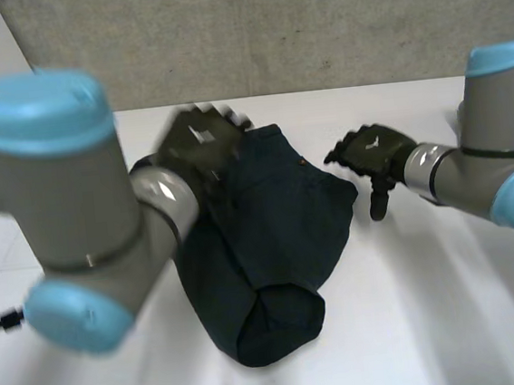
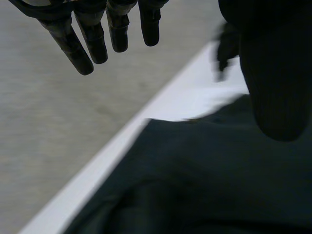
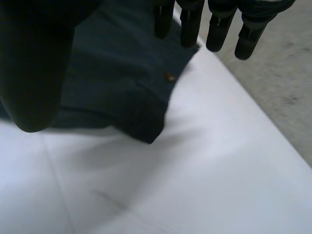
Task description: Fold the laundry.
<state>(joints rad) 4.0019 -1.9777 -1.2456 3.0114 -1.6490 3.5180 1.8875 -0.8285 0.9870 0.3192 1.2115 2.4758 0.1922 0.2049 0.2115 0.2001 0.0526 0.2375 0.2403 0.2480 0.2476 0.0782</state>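
A dark teal garment [image 1: 270, 237] lies folded in a rough bundle in the middle of the white table [image 1: 433, 321]. My left hand [image 1: 199, 143] hovers above the garment's far left part, its fingers [image 2: 83, 46] straight and apart from the cloth [image 2: 204, 170] below. My right hand [image 1: 374, 156] hangs just off the garment's right corner, above bare table. In the right wrist view its fingers [image 3: 222, 29] are straight and hold nothing, with the cloth [image 3: 122, 83] and its corner lying under the palm.
The table's far edge [image 2: 161, 97] runs close behind the garment, with a grey floor and a concrete wall [image 1: 268, 27] beyond. My left arm's big grey joint [image 1: 67, 202] stands over the table's left side. Bare table lies in front and to the right.
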